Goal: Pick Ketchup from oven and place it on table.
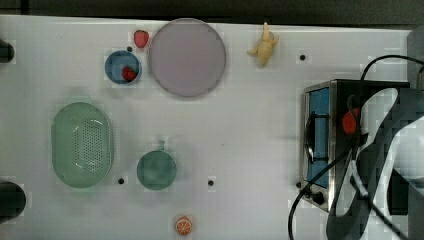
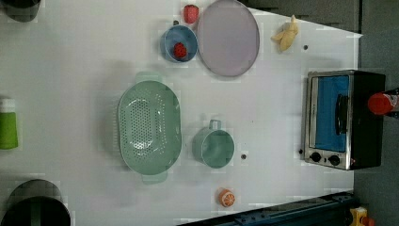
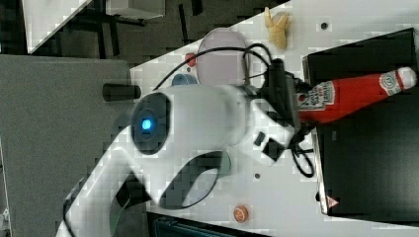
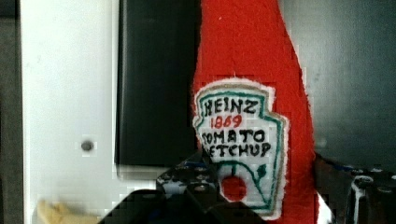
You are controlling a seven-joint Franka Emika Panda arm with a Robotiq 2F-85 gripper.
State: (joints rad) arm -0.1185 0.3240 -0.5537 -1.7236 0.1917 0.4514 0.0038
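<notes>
I have the ketchup [image 3: 356, 96] lying on the roof of the oven [image 3: 375, 163], not inside it, and my gripper [image 4: 266, 196] has its jaws drawn in partway around the lower body of the bottle, a finger pressing each flank just below the label in the wrist view. So I judge the grasp made, with the lift just begun and the carry over to the counter [image 1: 240, 120] yet to come. What worries me is the bottle itself: it looks soft and stitched rather than rigid, so it may squash or bend and slide out as its weight comes off the oven. The hold is low and the tapered neck sticks out sideways from it, which could let it tip in the jaws during the swing. The black cable [image 3: 217, 54] draped by the wrist could also snag on the oven's edge.
</notes>
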